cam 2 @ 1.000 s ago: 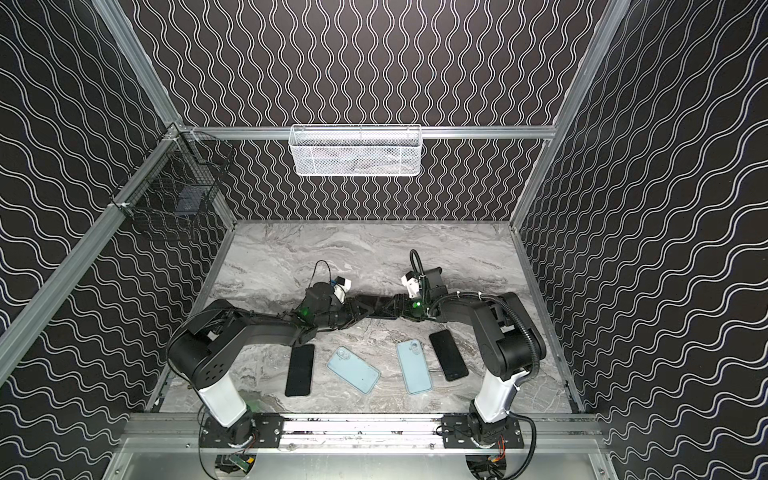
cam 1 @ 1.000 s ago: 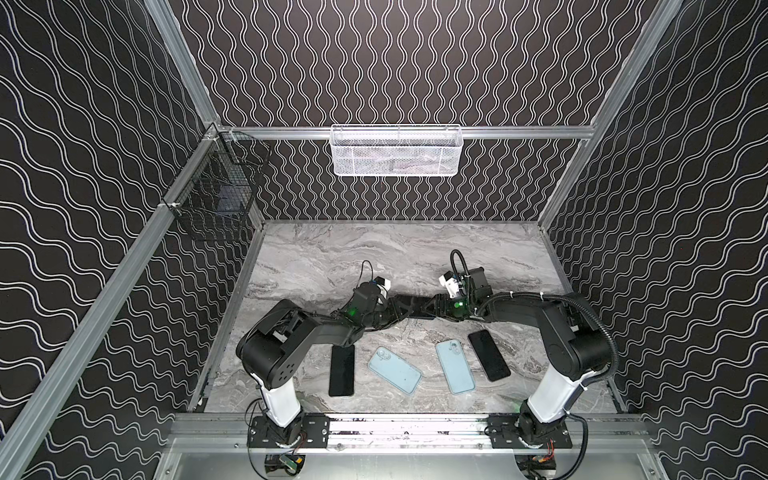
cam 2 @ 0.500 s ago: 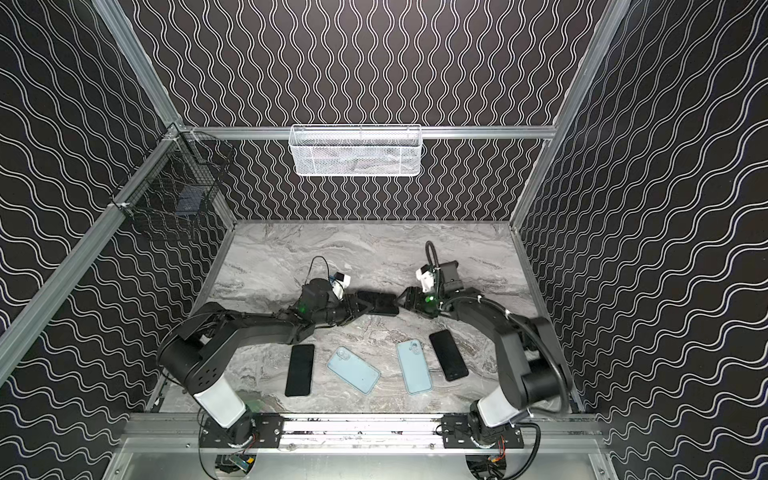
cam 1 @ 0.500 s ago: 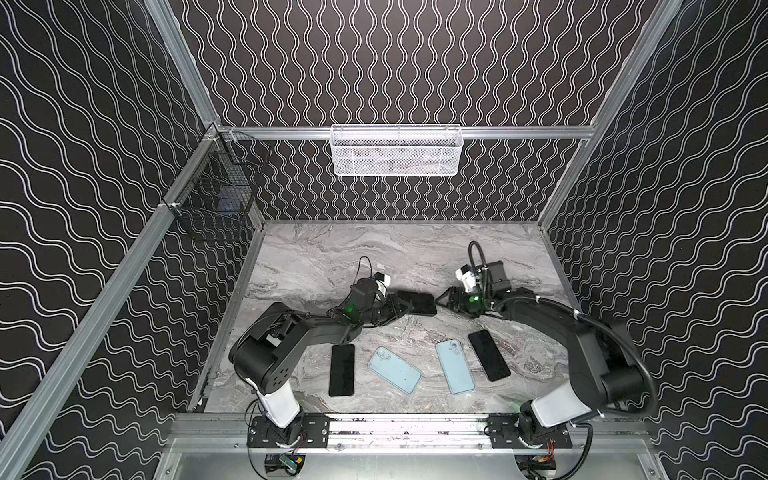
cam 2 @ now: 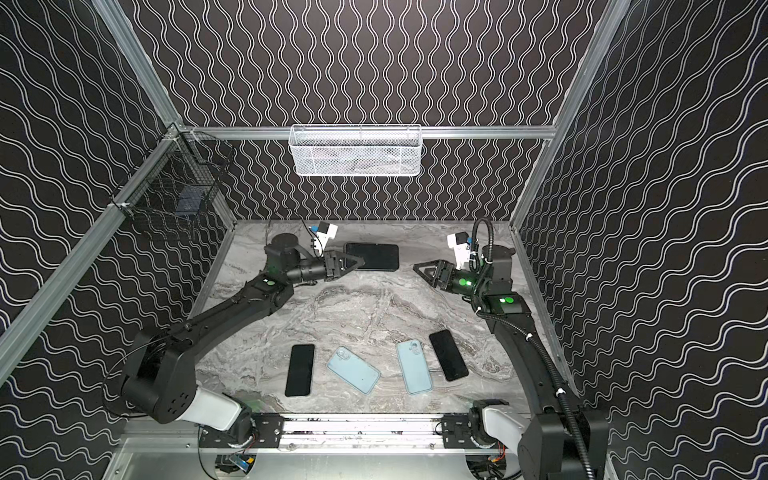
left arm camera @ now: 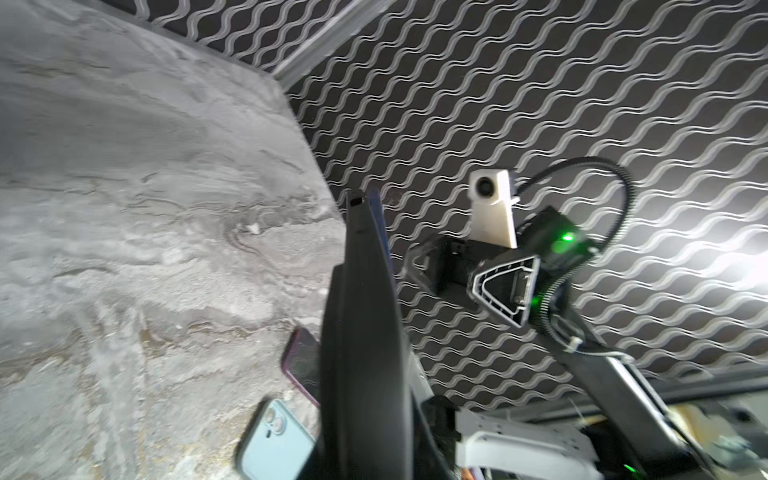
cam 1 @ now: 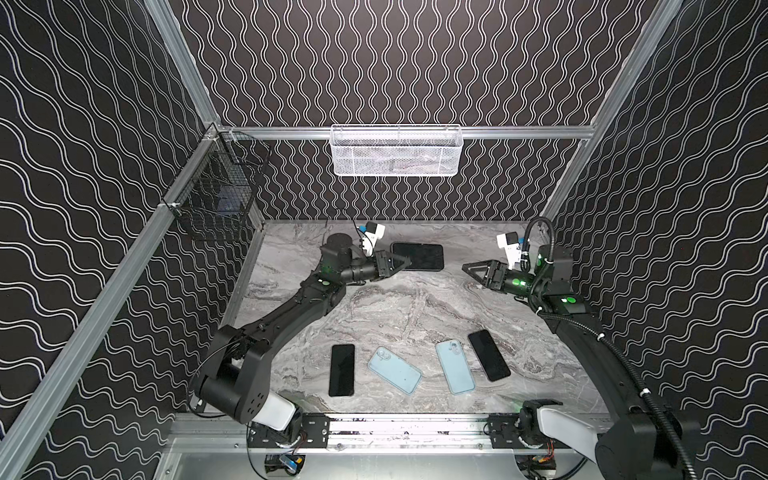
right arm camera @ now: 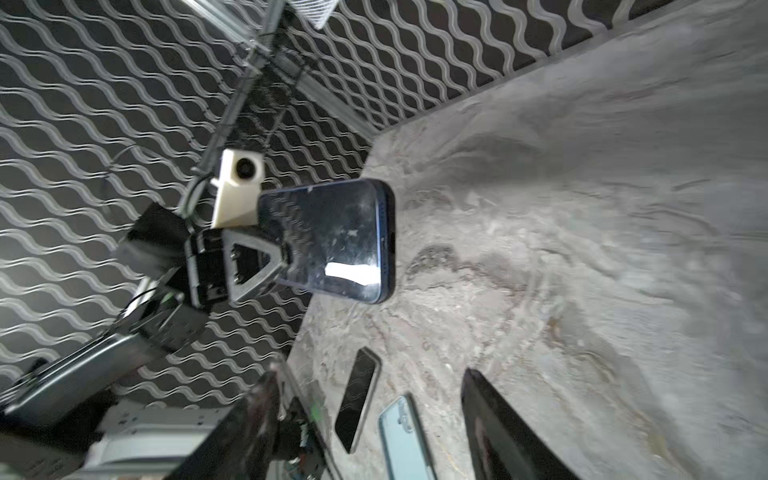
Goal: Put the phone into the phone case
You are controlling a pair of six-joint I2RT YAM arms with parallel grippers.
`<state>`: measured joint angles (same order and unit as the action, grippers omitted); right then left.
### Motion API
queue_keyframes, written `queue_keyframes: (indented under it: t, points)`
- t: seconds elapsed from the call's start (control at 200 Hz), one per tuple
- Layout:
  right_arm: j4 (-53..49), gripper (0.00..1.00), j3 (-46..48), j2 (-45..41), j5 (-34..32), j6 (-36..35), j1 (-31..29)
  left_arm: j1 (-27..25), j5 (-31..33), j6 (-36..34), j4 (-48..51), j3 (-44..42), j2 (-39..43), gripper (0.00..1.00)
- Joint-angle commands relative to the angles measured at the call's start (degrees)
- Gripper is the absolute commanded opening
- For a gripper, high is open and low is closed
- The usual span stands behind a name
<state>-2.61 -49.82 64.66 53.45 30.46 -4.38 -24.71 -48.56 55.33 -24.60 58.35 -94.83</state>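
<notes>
My left gripper is shut on one short end of a dark phone, holding it level above the rear of the table; in the right wrist view its dark screen faces up. In the left wrist view the phone shows edge-on. My right gripper stands open and empty to the phone's right, well apart from it. Two light blue phone cases lie flat near the front edge. I cannot tell whether the held phone sits in a case.
Two more black phones lie flat beside the blue cases. A white mesh basket hangs on the back wall and a black wire basket on the left rail. The marble tabletop lies between the arms.
Both grippers met at the phone in the middle. The right gripper was already open and has moved up and slightly to the right. The left gripper kept the phone and carried it rearward.
</notes>
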Motion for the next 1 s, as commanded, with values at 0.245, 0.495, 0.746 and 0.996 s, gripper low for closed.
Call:
queue_keyframes:
  t: [0.245,0.495,0.746,0.996]
  points:
    - [23.44,0.79,5.49,0.91,13.86,11.45,-0.88,0.68,-14.20,29.87,-39.76,0.78,-5.82,0.00]
    - [34.25,0.78,3.50,5.23,14.69,17.73,-2.20,0.61,-14.37,30.40,-40.03,1.32,-7.92,0.00]
    - [57.37,0.64,3.68,12.32,14.67,33.68,-3.24,0.02,-13.23,25.76,-32.35,1.84,-7.82,0.00]
    - [67.57,0.34,4.95,14.67,13.96,41.38,-3.37,-0.19,-11.56,27.10,-33.76,2.91,-10.06,0.00]
